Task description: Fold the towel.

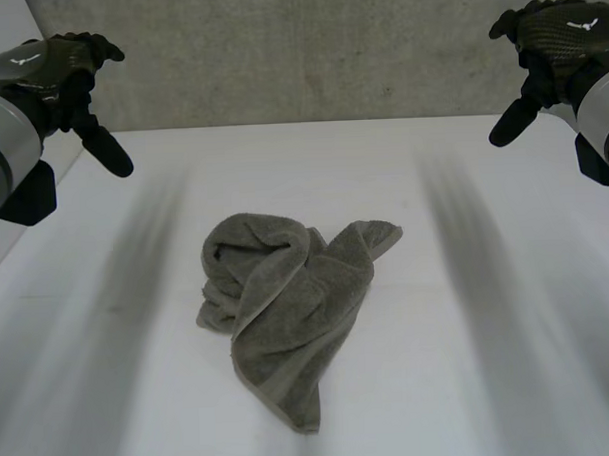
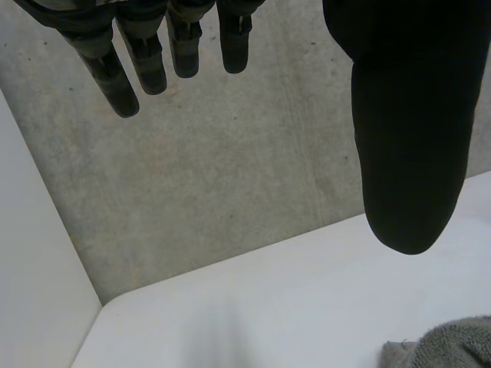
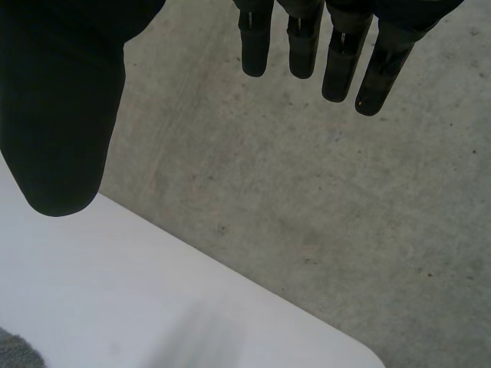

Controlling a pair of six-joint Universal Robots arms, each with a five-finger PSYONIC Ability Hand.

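A grey-green towel [image 1: 287, 294] lies crumpled in a heap at the middle of the white table [image 1: 470, 382]. My left hand [image 1: 64, 81] hangs high over the table's far left corner, open and holding nothing. My right hand [image 1: 548, 44] hangs at the same height over the far right corner, also open and empty. Both are well apart from the towel. In the left wrist view the straight fingers [image 2: 149, 54] and thumb [image 2: 410, 130] point toward the wall, and a bit of the towel [image 2: 453, 345] shows below the thumb. The right wrist view shows relaxed fingers [image 3: 330, 46] and a thumb [image 3: 61, 115].
A grey concrete wall [image 1: 308, 53] runs behind the table's far edge. The table's rounded far corners [image 2: 100, 310] [image 3: 368, 356] lie below each hand. Bare tabletop surrounds the towel on all sides.
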